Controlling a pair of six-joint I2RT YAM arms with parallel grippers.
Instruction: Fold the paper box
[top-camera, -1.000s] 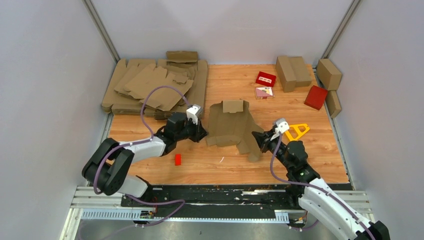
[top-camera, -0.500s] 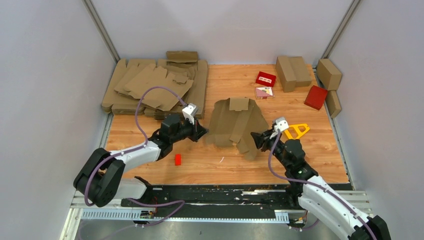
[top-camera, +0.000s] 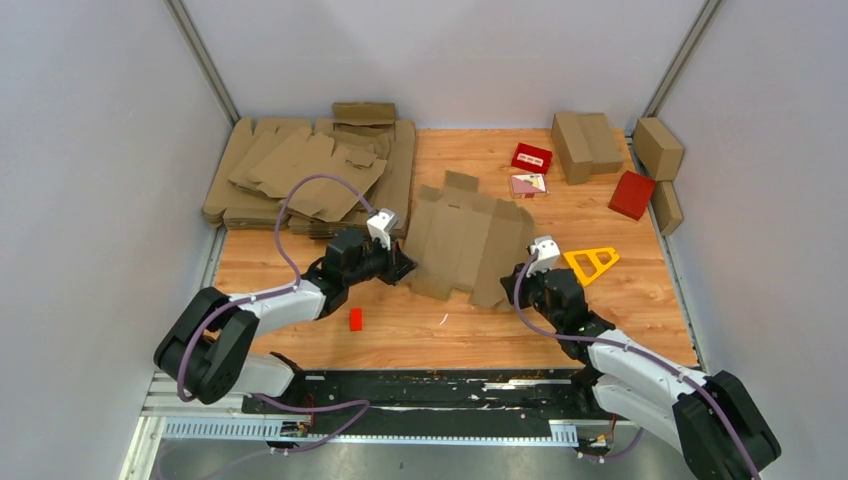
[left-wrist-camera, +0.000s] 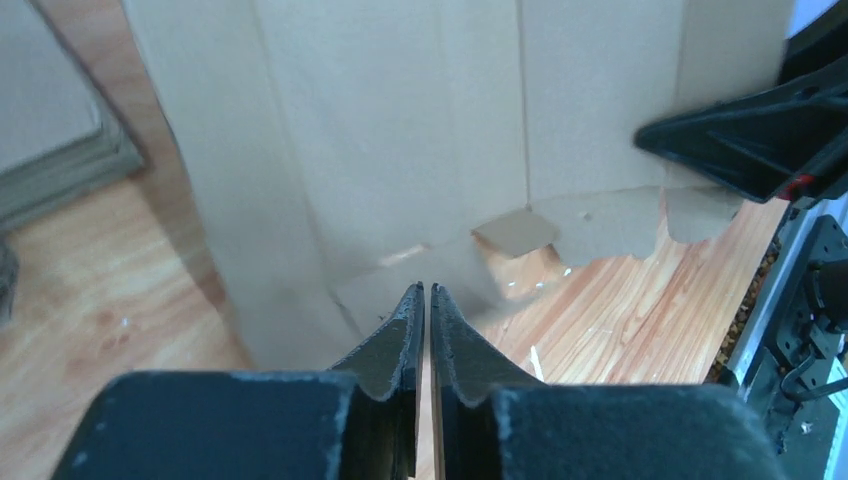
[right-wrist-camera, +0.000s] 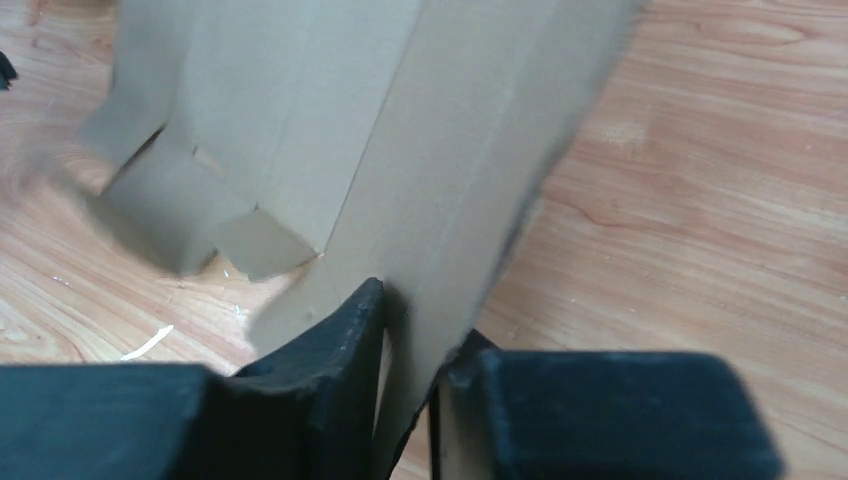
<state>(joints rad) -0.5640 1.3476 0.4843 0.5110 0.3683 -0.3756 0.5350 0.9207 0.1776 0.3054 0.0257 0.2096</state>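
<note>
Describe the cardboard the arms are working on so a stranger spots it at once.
On the wooden table, look at the middle, just ahead of the arms. The brown sheet there is tilted up between the left claw and right claw. Unlike the flat stack far left and the closed cartons far right, it is single, unfolded and raised.

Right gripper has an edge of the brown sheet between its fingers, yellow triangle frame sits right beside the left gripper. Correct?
Not quite: the yellow triangle frame sits beside the right gripper, not the left gripper, as the top external view shows. The rest stands: the right gripper has an edge of the brown sheet between its fingers.
</note>
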